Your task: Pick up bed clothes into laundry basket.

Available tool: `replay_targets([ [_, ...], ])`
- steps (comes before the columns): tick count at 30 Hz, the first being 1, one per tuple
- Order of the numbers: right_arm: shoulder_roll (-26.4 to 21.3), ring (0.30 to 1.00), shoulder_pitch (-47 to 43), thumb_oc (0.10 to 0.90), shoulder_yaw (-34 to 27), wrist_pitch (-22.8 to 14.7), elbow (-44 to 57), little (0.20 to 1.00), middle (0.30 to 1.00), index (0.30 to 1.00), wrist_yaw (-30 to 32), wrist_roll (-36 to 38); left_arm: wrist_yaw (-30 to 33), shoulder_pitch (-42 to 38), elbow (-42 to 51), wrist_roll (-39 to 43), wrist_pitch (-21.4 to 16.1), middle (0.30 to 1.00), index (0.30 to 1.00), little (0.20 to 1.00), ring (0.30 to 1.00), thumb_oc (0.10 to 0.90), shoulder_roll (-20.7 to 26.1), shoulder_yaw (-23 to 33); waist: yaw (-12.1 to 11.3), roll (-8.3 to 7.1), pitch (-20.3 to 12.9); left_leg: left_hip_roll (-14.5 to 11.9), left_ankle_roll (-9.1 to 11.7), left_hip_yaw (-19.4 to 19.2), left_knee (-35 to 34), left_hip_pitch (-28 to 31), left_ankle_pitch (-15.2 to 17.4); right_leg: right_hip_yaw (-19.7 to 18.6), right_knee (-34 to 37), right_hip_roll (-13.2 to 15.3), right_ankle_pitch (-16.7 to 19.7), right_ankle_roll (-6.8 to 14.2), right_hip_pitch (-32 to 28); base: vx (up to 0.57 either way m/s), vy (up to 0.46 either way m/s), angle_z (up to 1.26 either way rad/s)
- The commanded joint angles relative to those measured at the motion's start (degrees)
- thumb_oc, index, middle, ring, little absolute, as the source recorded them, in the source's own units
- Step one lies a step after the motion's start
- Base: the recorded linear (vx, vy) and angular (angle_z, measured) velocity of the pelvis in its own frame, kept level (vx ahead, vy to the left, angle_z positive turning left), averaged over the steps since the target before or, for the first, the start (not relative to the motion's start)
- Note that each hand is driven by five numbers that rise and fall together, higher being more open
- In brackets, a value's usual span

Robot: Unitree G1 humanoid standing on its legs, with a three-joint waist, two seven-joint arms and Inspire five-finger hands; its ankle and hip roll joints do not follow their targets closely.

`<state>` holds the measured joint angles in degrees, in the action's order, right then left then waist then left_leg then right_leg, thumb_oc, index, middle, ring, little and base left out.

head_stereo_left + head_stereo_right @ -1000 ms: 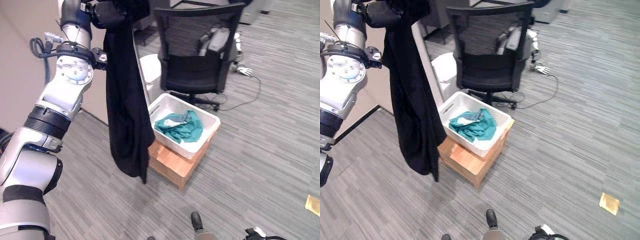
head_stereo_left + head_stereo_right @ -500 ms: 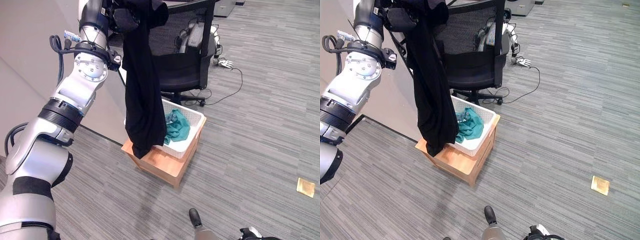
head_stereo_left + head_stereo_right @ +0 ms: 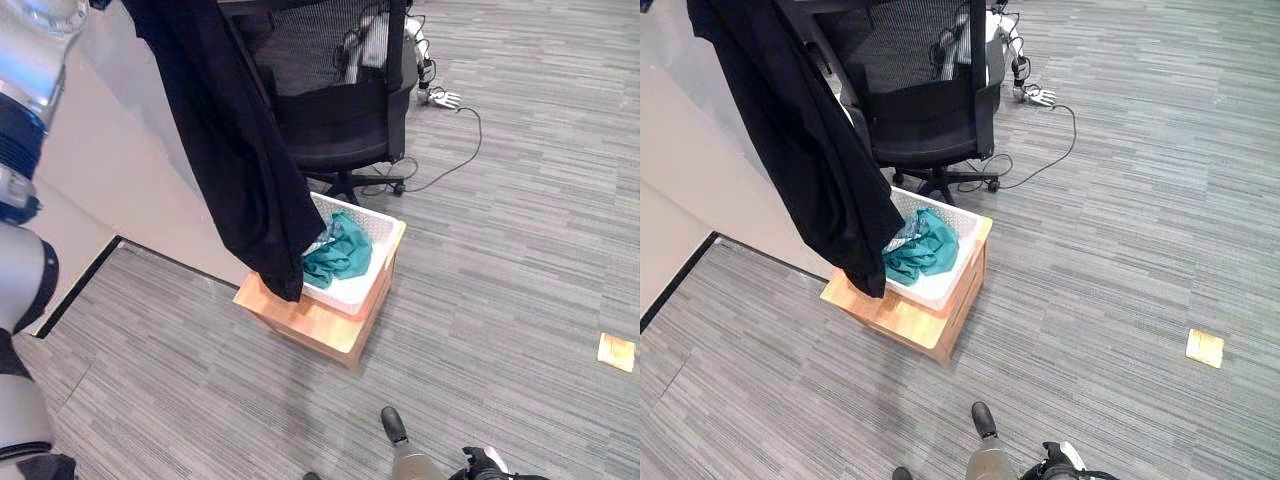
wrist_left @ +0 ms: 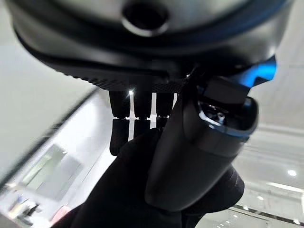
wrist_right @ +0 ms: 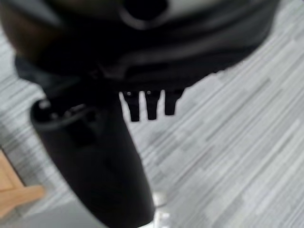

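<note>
Black garment [image 3: 240, 150] over laundry basket [image 3: 362, 283].
My left hand [image 4: 190, 152] is clamping its bunched top, hem dangling at the basket's near rim; right hand [image 5: 95, 156] is hanging relaxed, holding nothing.

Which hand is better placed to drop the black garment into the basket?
Left. The left hand already grips the black garment, hanging beside the white basket; the right hand hangs empty over the floor.

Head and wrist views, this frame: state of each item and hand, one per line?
Black garment: hanging, its lower end over the basket's near edge.
Left hand: shut on the black garment.
Right hand: holds nothing.
Laundry basket: on a wooden stool.
Teal cloth: crumpled inside the basket.
</note>
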<state>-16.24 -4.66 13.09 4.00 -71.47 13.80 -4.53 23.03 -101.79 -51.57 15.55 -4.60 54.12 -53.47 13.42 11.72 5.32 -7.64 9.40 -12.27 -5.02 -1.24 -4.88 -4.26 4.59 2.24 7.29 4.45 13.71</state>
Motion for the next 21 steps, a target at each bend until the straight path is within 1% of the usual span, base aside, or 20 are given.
replay_targets([
  [1, -1.2, 0.900, 2.8, 0.800, 2.8, -0.9, -1.5, 0.900, 0.900, 0.900, -0.1, 1.8, 3.6, -9.7, -5.1, -2.6, -2.1, 0.300, 0.300, 0.300, 0.300, 0.400, 4.8, 2.4, 1.0, -1.94, -5.6, -4.9, 4.0, 2.4, 0.0, -3.4, -1.3, 4.6, 0.4, 3.0, -4.9, 7.4, -3.6, 0.10, -0.029, -0.26],
  [2, -1.3, 0.900, 2.6, 0.800, 2.9, -1.4, -1.2, 0.900, 0.900, 0.900, 0.0, 2.1, 3.8, -9.5, -6.6, -3.2, -1.9, 0.300, 0.300, 0.300, 0.300, 0.400, 4.7, 2.3, 1.4, -1.88, -5.4, -5.0, 4.0, 2.3, 0.0, -3.4, -1.9, 4.7, 0.4, 2.9, -4.9, 7.5, -3.6, 0.06, -0.016, -0.27],
  [5, -1.2, 0.900, 3.3, 0.800, 3.5, -1.7, -1.0, 0.900, 0.900, 0.900, 0.1, 1.7, 3.5, -10.3, -8.8, -5.2, -1.4, 0.300, 0.300, 0.300, 0.300, 0.400, 4.7, 0.8, 1.7, -1.55, -5.5, -5.3, 4.3, 2.0, 0.0, -3.7, -2.2, 4.7, 0.4, 3.0, -5.0, 7.5, -3.2, 0.07, -0.032, -0.17],
  [8, -1.4, 0.900, 2.7, 0.800, 3.6, -1.9, -0.7, 0.900, 0.900, 0.900, 0.4, 1.6, 3.7, -9.3, -10.8, -5.2, -1.1, 0.300, 0.300, 0.300, 0.300, 0.400, 4.4, 1.8, 2.0, -1.27, -5.3, -5.4, 4.4, 1.8, 0.0, -4.0, -2.8, 4.6, 0.4, 3.0, -4.8, 7.6, -2.8, 0.04, -0.011, -0.17],
  [9, -3.8, 0.900, -0.2, 0.800, 4.1, -1.7, -1.1, 0.900, 0.900, 0.900, 0.9, 1.5, 3.6, -9.4, -11.9, -6.0, -0.8, 0.300, 0.300, 0.300, 0.300, 0.400, 3.4, 2.3, 1.3, -1.28, -5.4, -5.3, 4.6, 2.3, 0.0, -4.6, -3.0, 4.6, 0.4, 3.2, -4.9, 7.6, -2.3, 0.02, 0.010, -0.16],
  [11, -3.9, 0.900, -1.2, 0.800, 4.7, -2.1, -1.2, 0.900, 0.900, 0.900, 0.5, 1.4, 3.2, -9.7, -13.6, -5.6, -0.6, 0.300, 0.300, 0.300, 0.300, 0.400, 2.9, 2.6, 1.0, -1.20, -5.7, -5.4, 4.6, 2.4, 0.0, -4.8, -3.0, 4.6, 0.4, 3.0, -5.1, 7.6, -2.1, 0.04, -0.025, -0.22],
  [12, -4.5, 0.900, -1.6, 0.800, 4.5, -2.0, -1.4, 0.900, 0.900, 0.900, 0.8, 1.5, 3.2, -10.2, -14.4, -5.0, 0.1, 0.300, 0.300, 0.300, 0.300, 0.400, 2.8, 2.1, 1.1, -1.04, -5.9, -5.7, 4.7, 2.0, 0.0, -4.8, -3.3, 4.4, 0.4, 2.9, -5.2, 7.6, -2.0, 0.09, -0.029, -0.23],
  [13, -5.2, 0.900, -0.2, 0.800, 3.8, -2.4, -1.5, 0.900, 0.900, 0.900, 0.6, 1.3, 0.8, -11.7, -16.9, -4.9, 0.1, 0.300, 0.300, 0.300, 0.300, 0.400, 3.5, -0.2, 1.8, -0.44, -6.1, -6.0, 4.8, 1.4, 0.0, -4.7, -3.3, 3.9, 0.4, 2.8, -5.2, 7.8, -1.8, 0.07, 0.000, -0.14],
  [14, -5.1, 0.900, -0.2, 0.800, 3.8, -2.4, -1.4, 0.900, 0.900, 0.900, 0.6, 1.3, 0.7, -11.9, -17.1, -4.8, 0.0, 0.300, 0.300, 0.300, 0.300, 0.400, 3.5, -0.5, 1.8, -0.50, -6.1, -6.0, 4.8, 1.4, 0.0, -4.7, -3.2, 3.9, 0.4, 2.8, -5.2, 7.8, -1.8, 0.06, 0.014, -0.07],
  [16, -5.0, 0.900, 1.5, 0.800, 3.1, -3.5, -0.7, 0.900, 0.900, 0.900, 0.9, 0.8, -0.8, -11.5, -17.5, -4.4, -0.2, 0.300, 0.300, 0.300, 0.300, 0.400, 5.0, -1.0, 2.4, 0.07, -5.9, -6.1, 4.9, 1.0, 0.0, -4.3, -3.2, 3.7, 0.4, 2.6, -5.1, 7.8, -1.9, 0.04, 0.028, -0.02],
  [17, -5.1, 0.900, 1.6, 0.800, 3.1, -3.5, -0.7, 0.900, 0.900, 0.900, 0.9, 0.8, -0.8, -11.4, -17.4, -4.4, -0.3, 0.300, 0.300, 0.300, 0.300, 0.400, 5.0, -0.9, 2.4, 0.12, -5.9, -6.1, 4.9, 1.0, 0.0, -4.3, -3.2, 3.7, 0.4, 2.6, -5.1, 7.8, -1.9, 0.02, 0.033, -0.01],
  [20, -5.4, 0.900, 1.4, 0.800, 3.3, -3.5, -0.8, 0.900, 0.900, 0.900, 0.8, 0.4, -1.2, -5.8, -15.3, -3.6, -1.2, 0.300, 0.300, 0.300, 0.300, 0.400, 4.8, 3.1, 1.9, -0.46, -5.3, -6.1, 4.7, 1.2, 0.0, -4.3, -3.0, 4.1, 0.4, 2.7, -5.2, 7.7, -2.1, 0.00, 0.000, 0.00],
  [21, -5.6, 0.900, 1.5, 0.800, 3.3, -3.5, -0.8, 0.900, 0.900, 0.900, 0.8, 0.4, -1.1, -5.2, -15.1, -3.7, -1.2, 0.300, 0.300, 0.300, 0.300, 0.400, 4.8, 3.6, 1.9, -0.27, -5.4, -6.1, 4.7, 1.3, 0.0, -4.3, -2.9, 4.1, 0.4, 2.7, -5.2, 7.7, -2.2, 0.00, 0.000, 0.00],
])
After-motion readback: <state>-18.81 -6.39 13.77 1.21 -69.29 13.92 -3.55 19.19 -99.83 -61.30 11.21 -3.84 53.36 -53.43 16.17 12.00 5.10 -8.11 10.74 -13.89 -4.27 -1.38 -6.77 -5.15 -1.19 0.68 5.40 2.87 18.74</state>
